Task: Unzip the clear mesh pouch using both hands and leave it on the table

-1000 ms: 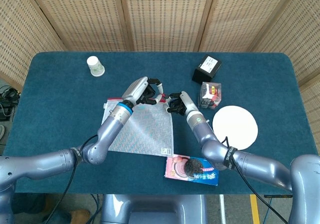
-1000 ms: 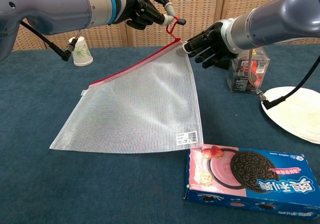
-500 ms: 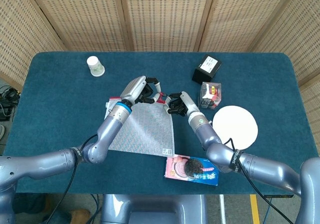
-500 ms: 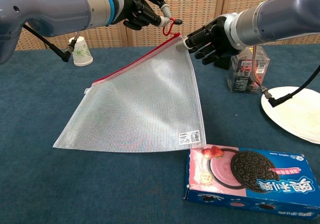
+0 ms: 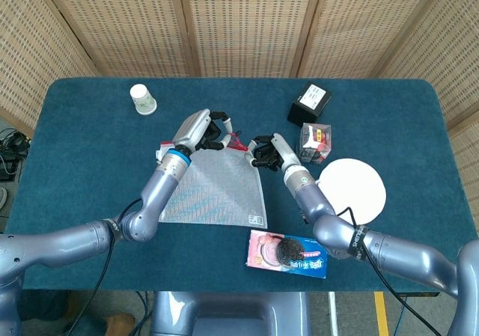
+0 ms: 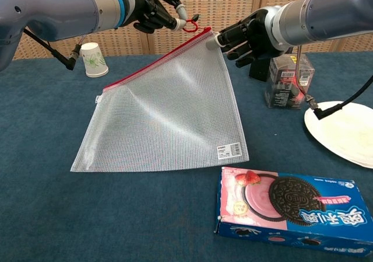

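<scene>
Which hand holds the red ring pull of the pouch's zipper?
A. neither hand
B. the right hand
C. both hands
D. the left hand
D: in the chest view the left hand pinches the red ring pull, while the right hand grips the raised corner of the pouch beside it.

Clear mesh pouch (image 6: 169,119), red zipper edge, top corner lifted, bottom on table

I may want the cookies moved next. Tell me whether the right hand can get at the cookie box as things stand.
Probably not right now: the right hand grips the raised corner of the mesh pouch. The cookie box lies bare on the table near that arm, with nothing on it, so once the hand lets go the way looks free.
</scene>
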Controlling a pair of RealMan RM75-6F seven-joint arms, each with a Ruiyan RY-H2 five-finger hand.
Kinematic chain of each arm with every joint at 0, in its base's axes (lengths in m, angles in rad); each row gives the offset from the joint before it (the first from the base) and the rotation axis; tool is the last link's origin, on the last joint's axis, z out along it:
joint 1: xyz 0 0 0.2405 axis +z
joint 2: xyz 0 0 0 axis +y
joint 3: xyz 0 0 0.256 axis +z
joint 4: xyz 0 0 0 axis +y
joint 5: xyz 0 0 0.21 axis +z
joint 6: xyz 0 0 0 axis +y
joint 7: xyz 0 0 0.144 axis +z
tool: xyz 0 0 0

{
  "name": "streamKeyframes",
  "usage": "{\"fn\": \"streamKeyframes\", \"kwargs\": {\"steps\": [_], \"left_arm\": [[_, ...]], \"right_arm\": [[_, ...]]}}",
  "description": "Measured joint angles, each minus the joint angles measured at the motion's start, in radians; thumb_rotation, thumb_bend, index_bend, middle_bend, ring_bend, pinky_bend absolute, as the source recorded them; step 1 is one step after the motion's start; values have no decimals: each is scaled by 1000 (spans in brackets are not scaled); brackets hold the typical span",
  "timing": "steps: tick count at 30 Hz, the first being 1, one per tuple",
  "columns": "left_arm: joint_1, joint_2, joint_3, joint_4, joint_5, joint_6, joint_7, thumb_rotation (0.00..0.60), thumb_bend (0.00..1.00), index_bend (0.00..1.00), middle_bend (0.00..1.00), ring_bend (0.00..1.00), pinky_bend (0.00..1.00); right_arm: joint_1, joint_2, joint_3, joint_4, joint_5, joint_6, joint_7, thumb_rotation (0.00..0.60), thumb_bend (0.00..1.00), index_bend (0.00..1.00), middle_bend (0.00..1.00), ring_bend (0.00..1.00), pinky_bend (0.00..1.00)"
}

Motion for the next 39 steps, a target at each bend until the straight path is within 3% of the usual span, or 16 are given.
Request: {"fn": "streamKeyframes", "kwargs": {"steps": [39], "left_arm": [[23,-1,-5,142,-30,-65,-25,600,743,892,1000,949,1000]], "right_arm": [[-92,102,105,-50,-72,-120,225,600,827,794,900,837,956]]}}
